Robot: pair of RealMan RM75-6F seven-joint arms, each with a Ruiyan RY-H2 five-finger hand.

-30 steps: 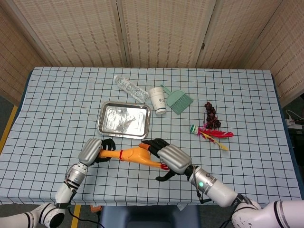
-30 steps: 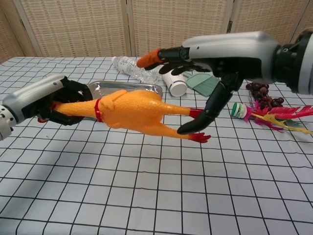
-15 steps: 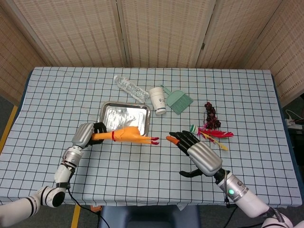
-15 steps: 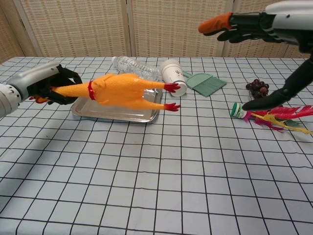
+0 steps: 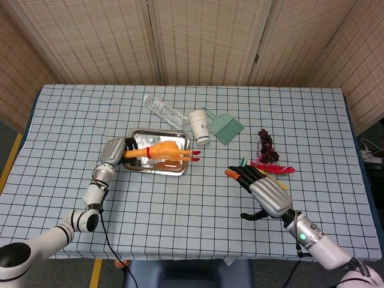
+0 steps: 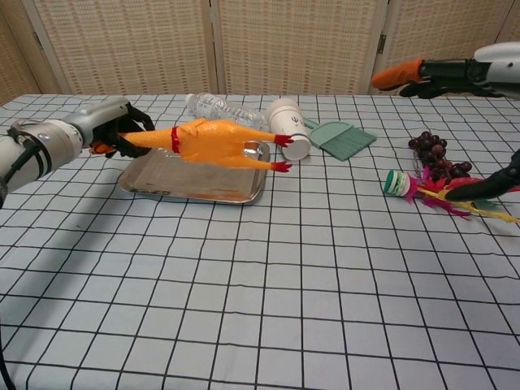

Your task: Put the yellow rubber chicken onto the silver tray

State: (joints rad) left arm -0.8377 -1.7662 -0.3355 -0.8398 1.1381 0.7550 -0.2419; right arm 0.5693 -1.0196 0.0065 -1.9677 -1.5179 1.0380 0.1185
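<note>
My left hand (image 5: pixel 115 151) grips the yellow rubber chicken (image 5: pixel 163 152) by its head and neck, holding the body out level so it hangs lengthwise over the silver tray (image 5: pixel 140 165); in the chest view the body floats clear of the tray floor, its red feet reaching past the tray's right rim. I hold it by the neck, I judge, because that narrow end suits my fingers and leaves the long body free to be lowered flat into the pan. My right hand (image 5: pixel 264 191) holds nothing; its fingers are spread and it hangs above the desk (image 5: pixel 180 210) toward the front right, well away from the tray, which keeps it out of the placing path. Behind the tray toward the far edge lie a clear plastic bottle (image 5: pixel 164 110), a white cup (image 5: pixel 199 125) on its side and a green dustpan (image 5: pixel 227 128); toward the right side sit dark grapes (image 5: pixel 266 146) and a feathered shuttlecock (image 5: pixel 267 168). The desk wears a white cloth with a black grid, and woven folding screens (image 5: pixel 192 39) close off the room behind.
</note>
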